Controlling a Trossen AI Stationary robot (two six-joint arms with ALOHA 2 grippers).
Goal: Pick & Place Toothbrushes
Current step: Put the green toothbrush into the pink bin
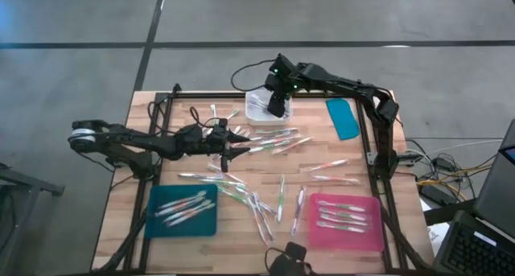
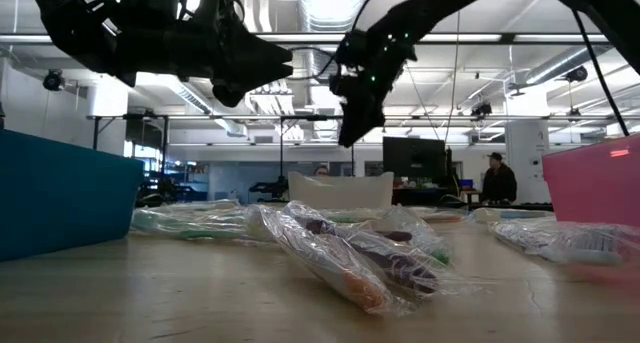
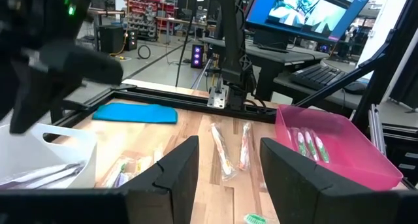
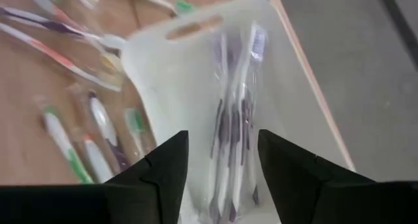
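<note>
I have the right gripper hanging directly over the white bin at the far edge of the table, and through its wrist camera I see its fingers spread apart with nothing between them; purple-handled wrapped toothbrushes lie in the bin right beneath. I read this as the drop just completed for that brush, so this arm is at the release end of a pick-and-place cycle. The left gripper sits out over the middle of the table, on my side of the bin, its fingers also parted and empty, pointing toward the loose toothbrushes scattered just in front of the bin. More brushes lie spread across the wood from there down toward the teal tray and the pink tray, both of which already hold a few. A teal lid rests flat beside the bin. Plenty of the job is left, judging by the scatter. Next I would lift the right arm clear of the bin's rim, then pick one wrapped brush that lies apart from its neighbours, since the crinkly film and overlapping sticks invite a double grab.
</note>
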